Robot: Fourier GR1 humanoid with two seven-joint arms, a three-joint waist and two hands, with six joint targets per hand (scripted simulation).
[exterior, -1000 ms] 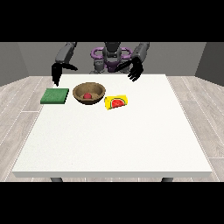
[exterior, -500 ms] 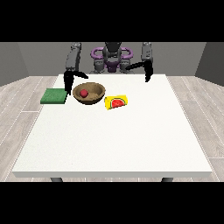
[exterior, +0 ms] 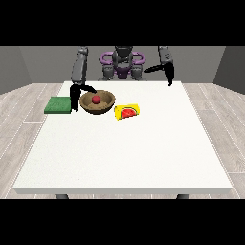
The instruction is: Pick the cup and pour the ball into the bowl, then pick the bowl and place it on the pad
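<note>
Yellow cup [exterior: 127,112], lying on its side with a red watermelon print facing the camera, rests on the large white table [exterior: 124,153] just right of the round brown wooden bowl [exterior: 97,102]. Inside the bowl sits a small red ball [exterior: 96,99]. Left of the bowl lies the flat green square pad [exterior: 58,105]. Between pad and bowl, the hand at the view's left [exterior: 76,95] hangs with straight fingers pointing down and its thumb reaching over the bowl's rim. Farther back, the hand at the view's right [exterior: 165,70] hovers above the table's far edge, fingers extended.
</note>
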